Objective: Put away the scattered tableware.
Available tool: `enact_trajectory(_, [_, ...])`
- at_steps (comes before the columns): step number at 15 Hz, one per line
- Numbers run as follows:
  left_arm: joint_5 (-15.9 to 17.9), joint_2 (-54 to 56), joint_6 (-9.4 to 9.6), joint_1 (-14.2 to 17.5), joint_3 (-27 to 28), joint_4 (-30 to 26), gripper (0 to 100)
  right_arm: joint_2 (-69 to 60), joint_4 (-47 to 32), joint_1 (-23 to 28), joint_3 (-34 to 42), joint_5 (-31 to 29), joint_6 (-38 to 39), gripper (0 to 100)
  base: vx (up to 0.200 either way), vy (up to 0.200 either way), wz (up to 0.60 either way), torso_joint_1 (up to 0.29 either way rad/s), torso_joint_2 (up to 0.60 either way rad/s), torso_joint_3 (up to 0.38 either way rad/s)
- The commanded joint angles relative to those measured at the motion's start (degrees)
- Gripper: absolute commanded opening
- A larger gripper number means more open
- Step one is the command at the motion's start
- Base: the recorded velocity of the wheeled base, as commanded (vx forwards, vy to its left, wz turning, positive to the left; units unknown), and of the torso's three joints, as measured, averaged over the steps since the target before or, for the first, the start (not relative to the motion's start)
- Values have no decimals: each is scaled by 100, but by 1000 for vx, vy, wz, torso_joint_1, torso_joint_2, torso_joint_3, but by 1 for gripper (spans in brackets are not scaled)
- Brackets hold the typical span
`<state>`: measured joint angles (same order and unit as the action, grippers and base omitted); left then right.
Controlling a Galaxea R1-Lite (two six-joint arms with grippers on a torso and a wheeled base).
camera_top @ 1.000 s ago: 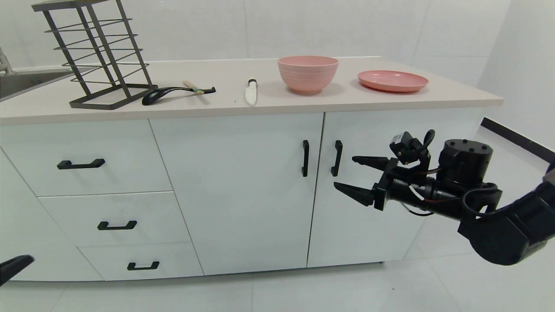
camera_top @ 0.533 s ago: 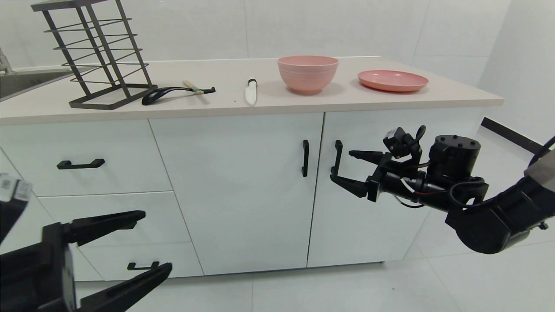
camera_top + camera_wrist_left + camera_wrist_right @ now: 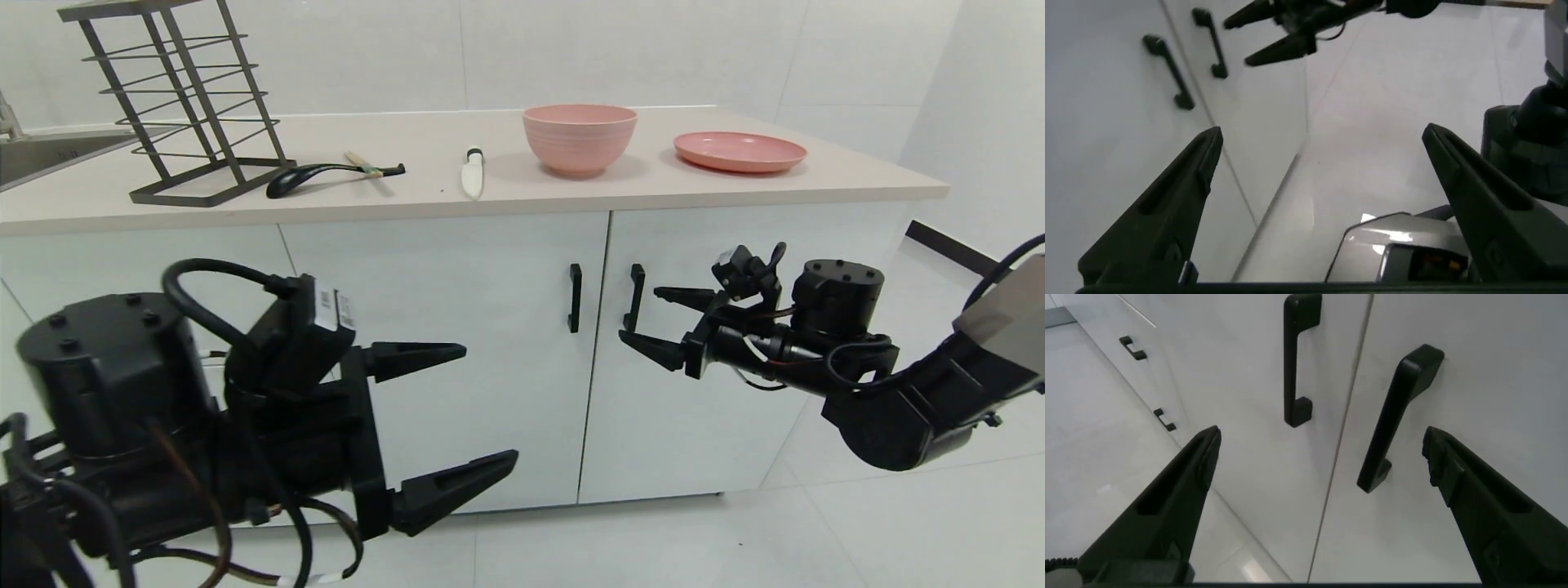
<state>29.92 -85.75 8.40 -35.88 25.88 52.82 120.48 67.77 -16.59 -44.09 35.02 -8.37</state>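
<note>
My right gripper (image 3: 641, 315) is released, jaws spread just beside the right cabinet door handle (image 3: 636, 282), ready to pull it; my left gripper (image 3: 487, 403), also released, hangs well apart.

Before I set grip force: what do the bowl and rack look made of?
Bowl: likely matte pink plastic or melamine, faintly ribbed, no glare. Rack: thin black wire and flat bars, probably coated metal.

No text or number is coming through legibly. A small white sticker (image 3: 325, 298) is sitting on the black camera housing (image 3: 286, 343) just behind the left claw (image 3: 490, 402), and it is carrying dark printed marks that are too small to make out.
</note>
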Motion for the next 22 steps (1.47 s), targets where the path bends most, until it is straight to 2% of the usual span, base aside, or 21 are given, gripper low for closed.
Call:
enact_trajectory(1, [181, -1058, 30, -156, 101, 624, 100, 142, 8, -2, -170, 4, 11, 100, 0, 0, 0, 0, 0, 0])
enact_trajectory(3, [339, -1357, 39, -174, 365, 791, 100, 318, 8, -37, -319, 22, 11, 100, 0, 0, 0, 0, 0, 0])
enact_trajectory(6, [375, -1735, 4, -236, 1174, 738, 100, 441, 8, -55, -495, 57, 20, 100, 0, 0, 0, 0, 0, 0])
enact_trajectory(9, [717, -2359, -5, -174, 1639, 1011, 100, 520, 8, -37, -565, 57, 20, 100, 0, 0, 0, 0, 0, 0])
enact_trajectory(12, [630, -2552, -154, -227, 1683, 1134, 100, 520, 8, -37, -548, 110, 20, 100, 0, 0, 0, 0, 0, 0])
enact_trajectory(15, [111, -2763, -233, -253, 1991, 1125, 100, 599, 8, -37, -662, 356, 20, 100, 0, 0, 0, 0, 0, 0])
enact_trajectory(17, [85, -2868, -198, -332, 2307, 1046, 100, 661, 8, -55, -723, 374, 20, 100, 0, 0, 0, 0, 0, 0])
enact_trajectory(19, [93, -3035, -154, -350, 2597, 932, 100, 758, 8, -28, -794, 752, 20, 100, 0, 0, 0, 0, 0, 0])
enact_trajectory(22, [102, -3176, -146, -429, 3002, 782, 100, 881, 8, -37, -961, 954, 29, 100, 0, 0, 0, 0, 0, 0])
